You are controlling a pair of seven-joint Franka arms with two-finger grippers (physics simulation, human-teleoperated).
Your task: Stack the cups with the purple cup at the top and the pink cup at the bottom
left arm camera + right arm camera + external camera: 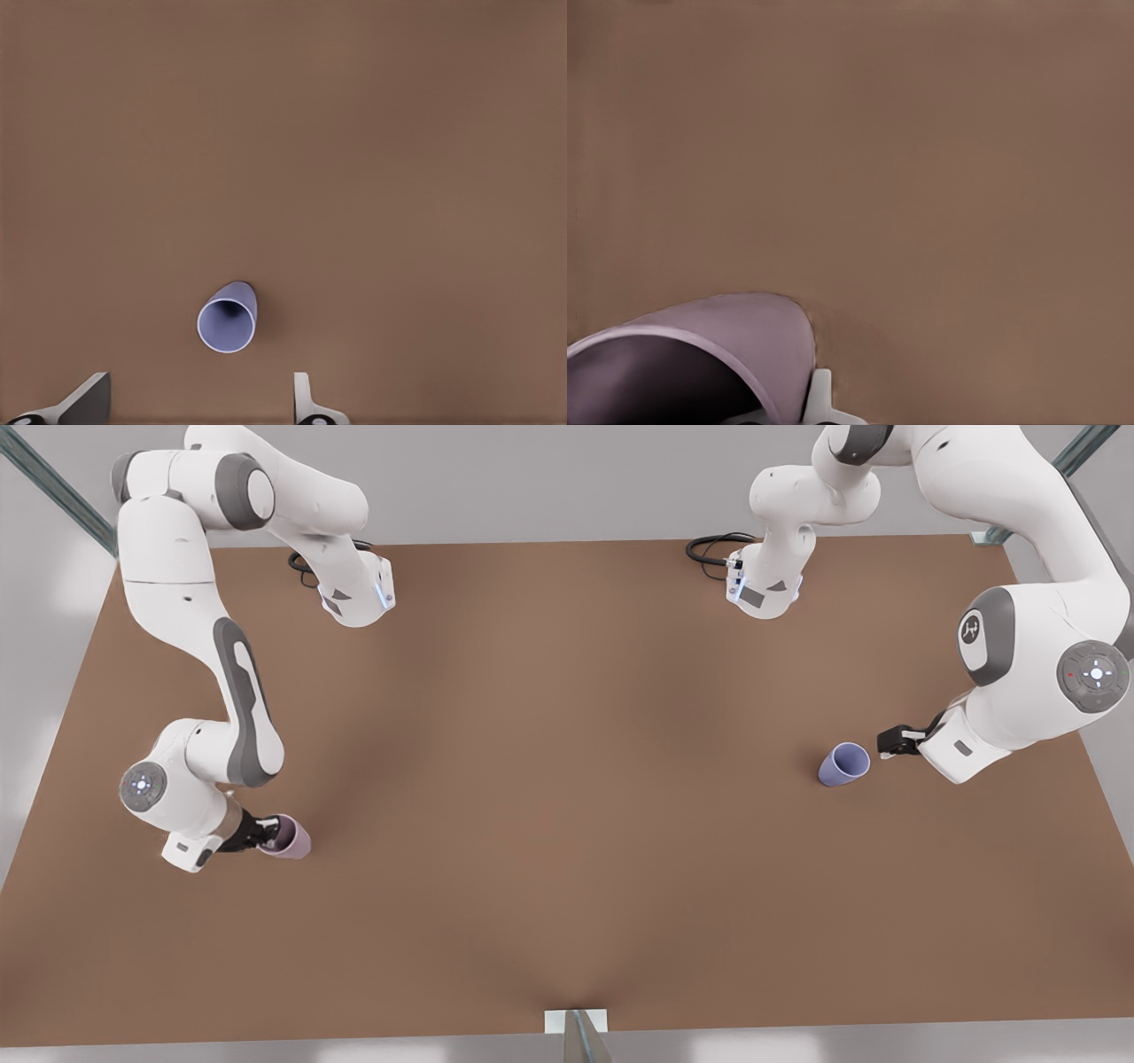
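The right gripper (263, 837), at the front view's left and low over the brown worktop (549, 797), has its jaws closed on the pink cup (288, 837); in the right wrist view one light finger (819, 398) lies against the outside of the wall of the pink cup (700, 354), its partner seemingly inside the mouth, so this is judged a rim grip. The left gripper (895, 741), at the front view's right, hangs just beside the purple cup (843, 763) and apart from it, jaws open; in the left wrist view the two fingertips (84, 400) stand wide, with the purple cup (227, 317) ahead of the gap, clear of both. The coming move turns on this relation: the purple cup lies toward the front view's left of the left jaws, long axis upright, mouth up, so the left arm is the nearer. The two cups are well apart, at opposite sides of the worktop, nothing yet stacked. Both are small tapered handleless tumblers, smooth and matt, wider at the rim, darker inside; the worktop is flat, plain and uniform.
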